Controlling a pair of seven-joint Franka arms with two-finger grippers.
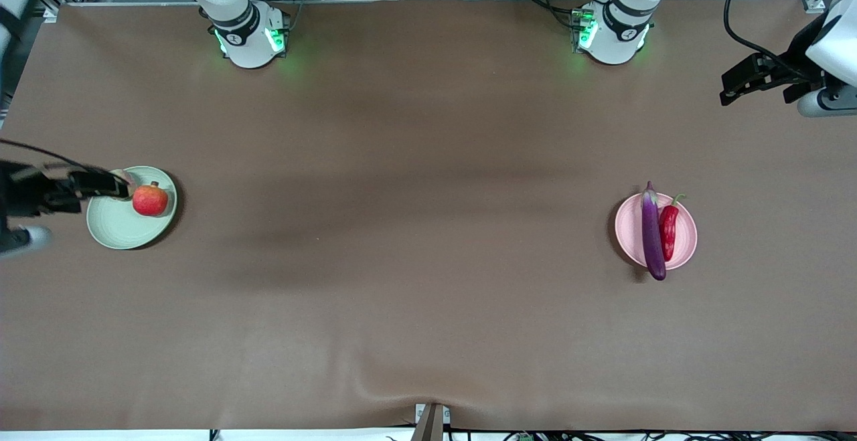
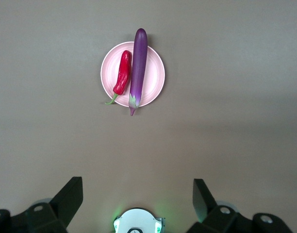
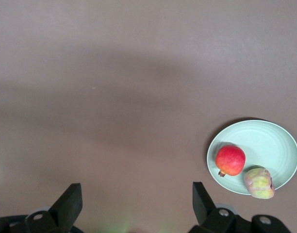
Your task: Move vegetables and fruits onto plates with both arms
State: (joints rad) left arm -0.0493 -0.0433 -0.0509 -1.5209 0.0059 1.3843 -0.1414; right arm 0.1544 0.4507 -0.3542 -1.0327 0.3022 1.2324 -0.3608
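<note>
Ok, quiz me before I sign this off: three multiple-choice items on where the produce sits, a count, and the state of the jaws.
1. Where does the eggplant lie?
A. on the bare table
B. on the pink plate, beside the chili pepper
C. on the green plate

2. How many fruits are on the green plate?
A. none
B. one
C. two

3. How do the left gripper's jaws stand?
A. open, holding nothing
B. shut on the chili pepper
C. shut on the pomegranate

Answers:
1 B, the front view shows both vegetables on the pink plate.
2 C, the right wrist view shows the pomegranate and the yellow-green fruit on it.
3 A, the left wrist view shows them apart with nothing between.
</note>
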